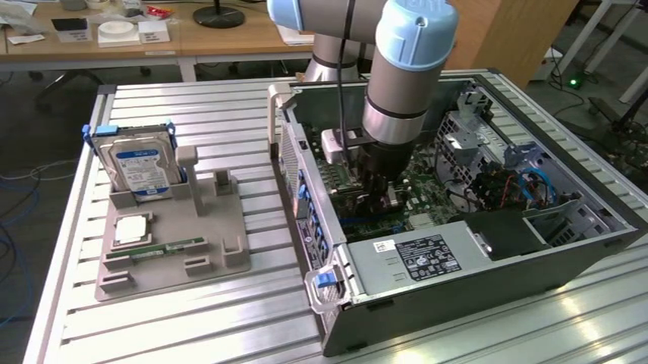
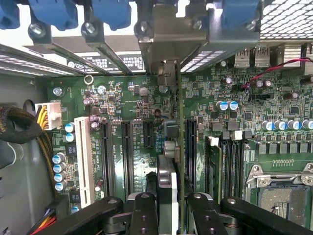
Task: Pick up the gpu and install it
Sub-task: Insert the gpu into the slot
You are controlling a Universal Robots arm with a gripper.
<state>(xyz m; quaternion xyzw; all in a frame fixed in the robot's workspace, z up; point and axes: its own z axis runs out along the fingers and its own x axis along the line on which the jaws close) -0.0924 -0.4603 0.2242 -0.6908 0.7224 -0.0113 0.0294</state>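
- On the exterior view's left, a grey fixture tray (image 1: 172,262) on the slatted table (image 1: 233,114) holds an upright hard drive (image 1: 139,171) and a flat green memory stick (image 1: 162,249); its other card slots look bare.
- In the middle, the open computer case (image 1: 476,296) lies on its side with the arm reaching down into it, the gripper (image 1: 383,199) low over the motherboard (image 1: 430,201).
- In the wrist view the gripper (image 2: 166,215) is pinching the gpu (image 2: 166,147), seen edge-on between the fingers (image 2: 143,215); its metal bracket (image 2: 168,34) stands at the rear slot openings.
- The card stands over the motherboard (image 2: 122,98), among the black expansion slots (image 2: 127,152), to one side of the white slot (image 2: 83,156).
- The step in hand looks like insertion: the card appears lined up, though whether it is fully seated cannot be told.
- Seating would call for a straight push into the slot, the bracket kept square.
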